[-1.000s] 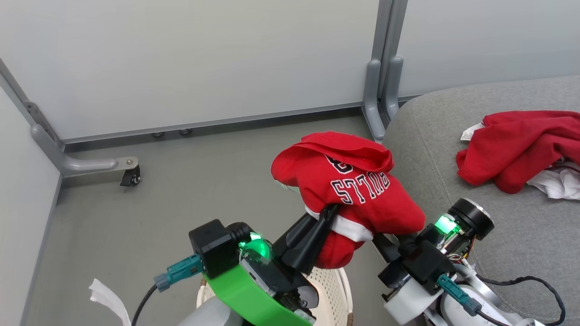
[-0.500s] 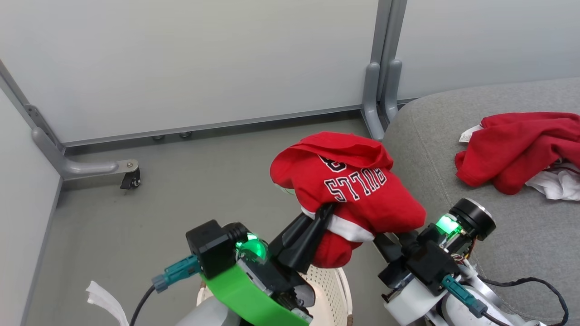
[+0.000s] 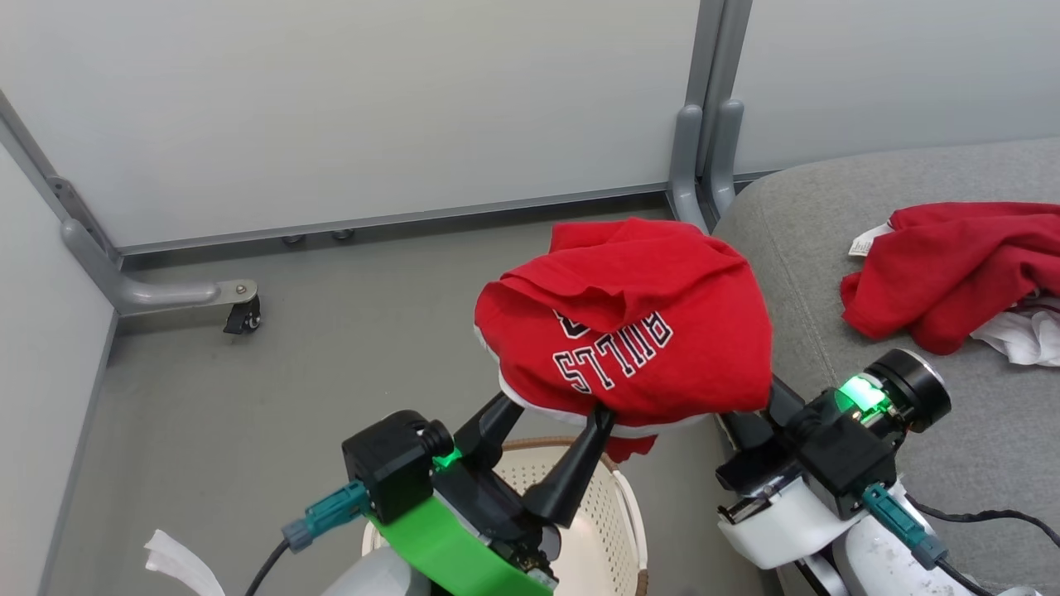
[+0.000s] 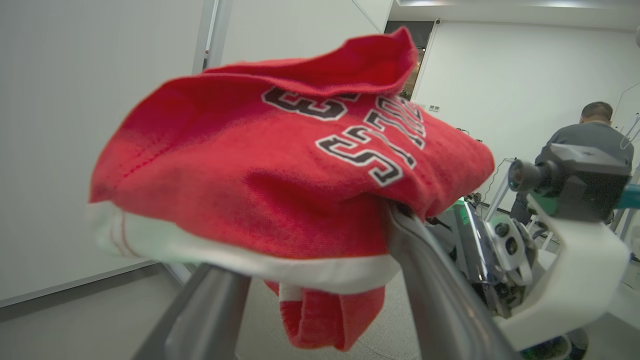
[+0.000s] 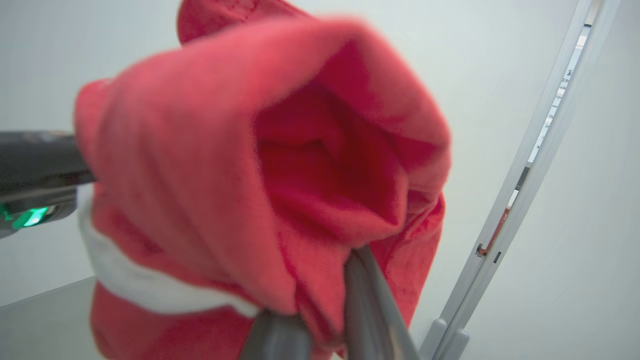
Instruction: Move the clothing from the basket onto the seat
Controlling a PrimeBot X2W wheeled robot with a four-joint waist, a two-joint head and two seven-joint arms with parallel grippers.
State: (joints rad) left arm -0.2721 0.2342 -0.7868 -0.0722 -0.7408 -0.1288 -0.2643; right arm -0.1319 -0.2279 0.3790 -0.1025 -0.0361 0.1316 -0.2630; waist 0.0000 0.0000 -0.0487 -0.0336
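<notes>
At far left we see the grey floor and a partition foot with a small black caster. Our left hand reaches up from the bottom of the head view. Its two dark fingers are spread well apart, and the white-trimmed hem of the BULLS garment rests across their tips without being pinched. Below that hand sits the basket, and we see no cloth in the part of its perforated cream inside that shows.

The BULLS garment is bunched in the air above the basket, with its lettering upside down to us. In the head view its right side overlaps the rounded left edge of the seat. Our right hand comes in under the garment's right side. In the right wrist view its fingers are drawn together with red cloth clamped between them.

Further right, the second red garment lies crumpled on the seat, with a white tag at its left edge. In the left wrist view, a person is in the background.
</notes>
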